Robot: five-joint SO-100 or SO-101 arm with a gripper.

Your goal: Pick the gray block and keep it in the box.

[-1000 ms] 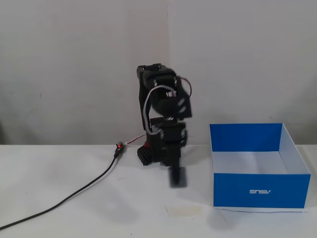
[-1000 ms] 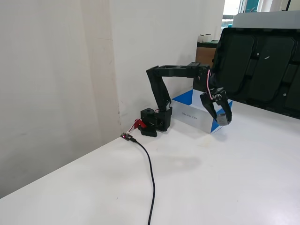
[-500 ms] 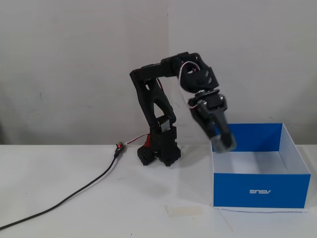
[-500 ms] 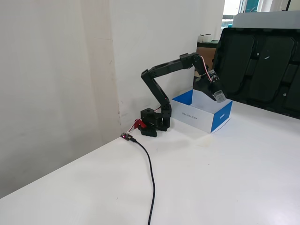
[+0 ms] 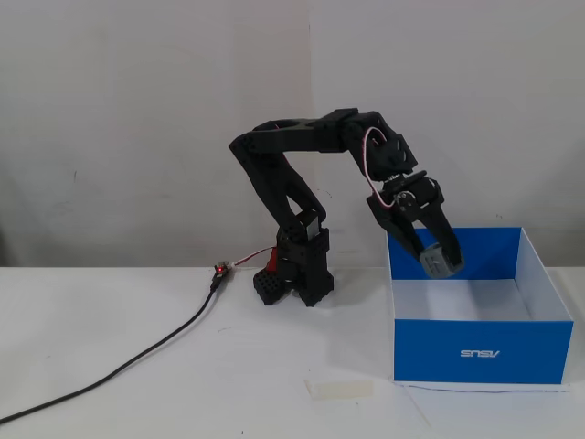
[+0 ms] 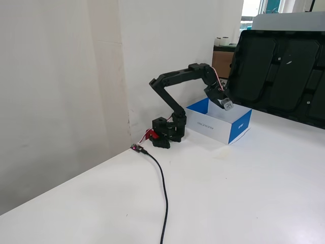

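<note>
The black arm point(image 5: 302, 174) stands on the white counter point(image 5: 137, 366), bolted down on its black base point(image 5: 297, 274). It bends up and over, then reaches down toward the box point(image 5: 480, 352).

The box is big and blue on the front and back walls and white on the side walls and floor. Its top is open. It sits on the counter just beside the arm's base, on the right side in a fixed view point(image 5: 480, 352). A small white logo point(image 5: 479, 354) is on the blue front wall.

The end effector point(image 5: 437, 259) points down over the left part of the box, near the left wall. Its two black fingers pinch the gray block point(image 5: 441, 261) between them. The block is small and gray. It hangs in the air above the open box, about level with the box's top edge. It is not touching the white floor of the box. In another fixed view the end effector point(image 6: 227, 104) holds the block point(image 6: 228, 105) over the box point(image 6: 238, 127) too.

A black cable point(image 5: 137, 352) runs across the counter, left of the arm's base. A flat pale tape strip point(image 5: 340, 390) lies on the counter in front of the base, near the box's front left corner.
</note>
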